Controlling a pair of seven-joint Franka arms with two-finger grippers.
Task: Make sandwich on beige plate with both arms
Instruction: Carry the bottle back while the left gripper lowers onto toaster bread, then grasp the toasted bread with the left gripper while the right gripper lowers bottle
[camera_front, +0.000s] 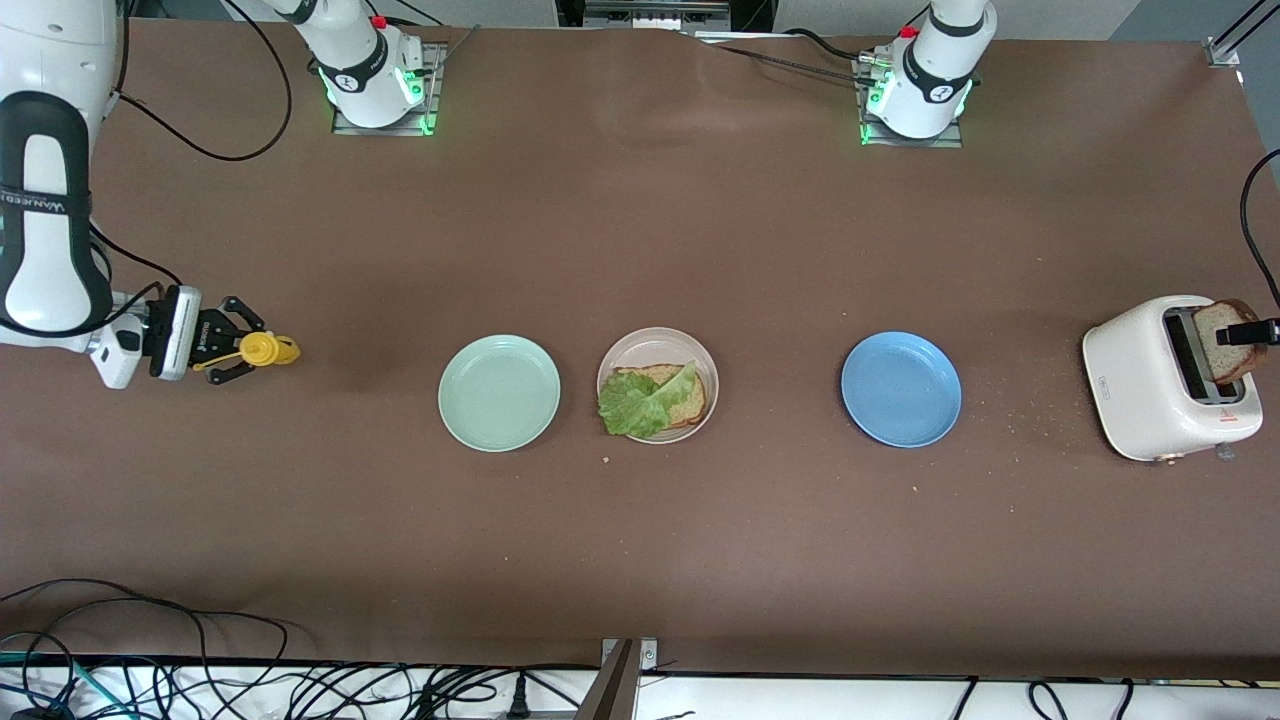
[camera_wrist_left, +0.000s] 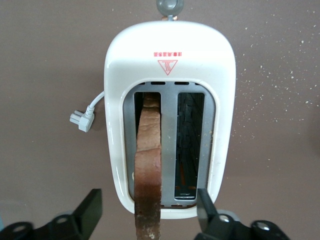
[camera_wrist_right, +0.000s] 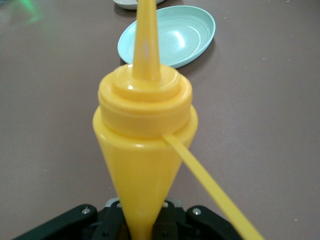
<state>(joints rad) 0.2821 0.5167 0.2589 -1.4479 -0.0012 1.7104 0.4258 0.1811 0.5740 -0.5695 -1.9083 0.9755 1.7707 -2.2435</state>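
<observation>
The beige plate (camera_front: 640, 348) lies mid-table and holds one brown bread slice (camera_front: 688, 394) with a ruffled green lettuce leaf (camera_front: 633, 402) on top. A second bread slice (camera_front: 1228, 338) (camera_wrist_left: 148, 150) stands up out of a slot of the white toaster (camera_front: 1160, 385) (camera_wrist_left: 170, 55) at the left arm's end. My left gripper (camera_front: 1248, 334) (camera_wrist_left: 148, 206) straddles that slice. It is open, with a gap on each side. At the right arm's end, my right gripper (camera_front: 232, 352) (camera_wrist_right: 142, 222) is shut on a yellow squeeze bottle (camera_front: 262, 349) (camera_wrist_right: 145, 125), held tilted over the table.
A mint green plate (camera_front: 499, 392) lies beside the beige plate toward the right arm's end, and a blue plate (camera_front: 900, 389) toward the left arm's end. Crumbs dot the table by the toaster. The toaster's plug (camera_wrist_left: 81, 119) lies loose beside it.
</observation>
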